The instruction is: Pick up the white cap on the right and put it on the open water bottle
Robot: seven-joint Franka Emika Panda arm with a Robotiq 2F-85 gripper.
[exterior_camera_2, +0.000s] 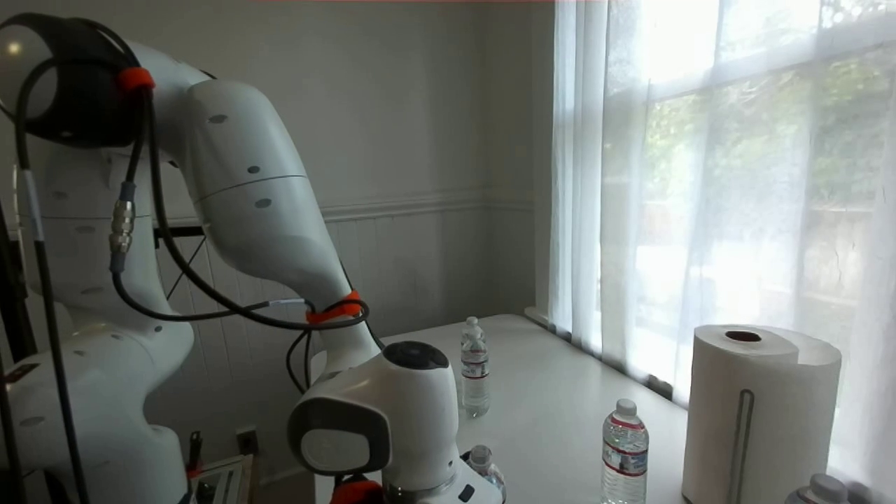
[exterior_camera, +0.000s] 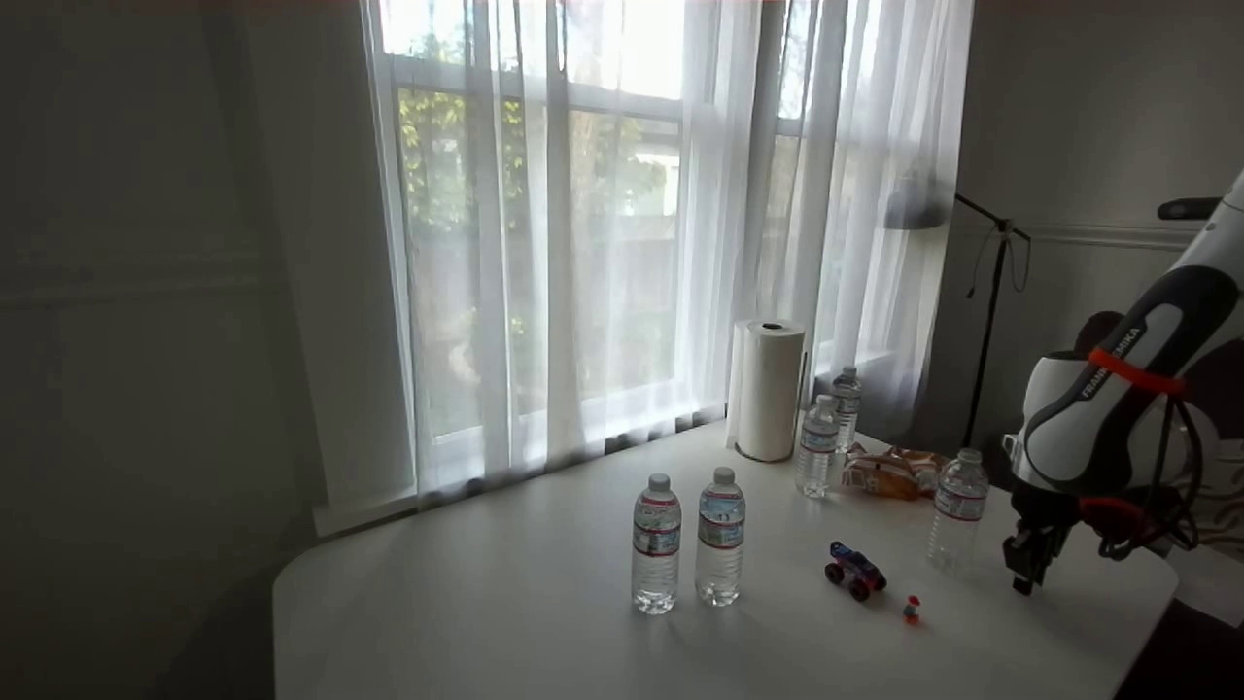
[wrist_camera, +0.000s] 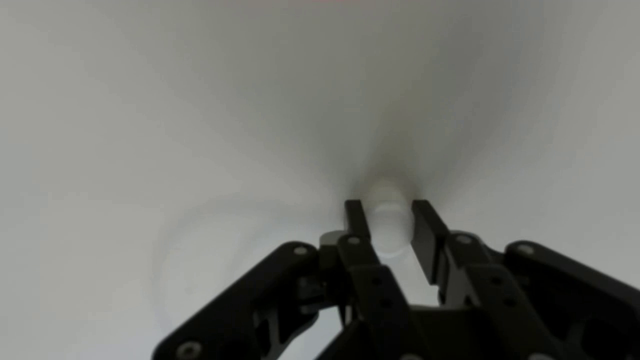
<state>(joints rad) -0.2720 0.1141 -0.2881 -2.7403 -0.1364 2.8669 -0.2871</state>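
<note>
Toy monster truck (exterior_camera: 856, 572), in an exterior view only, stood left of water bottle (exterior_camera: 959, 507), gripper (exterior_camera: 1026, 577) farther right, narrowed fingertips (wrist_camera: 357, 220) clasped white cap (wrist_camera: 391, 231), discernible solely in wrist view, arm (exterior_camera_2: 259, 192) cut off below in an exterior view.

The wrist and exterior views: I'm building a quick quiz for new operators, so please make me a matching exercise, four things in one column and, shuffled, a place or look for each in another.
Things
1. white cap
2. paper towel roll
3. toy truck
4. lamp

Places and looks
A. seen in part through the sheer curtain
B. dark body on chunky wheels
C. between the tips of the gripper
D. upright, with a round hole in its top

Right pairs: 1-C, 2-D, 3-B, 4-A
</note>
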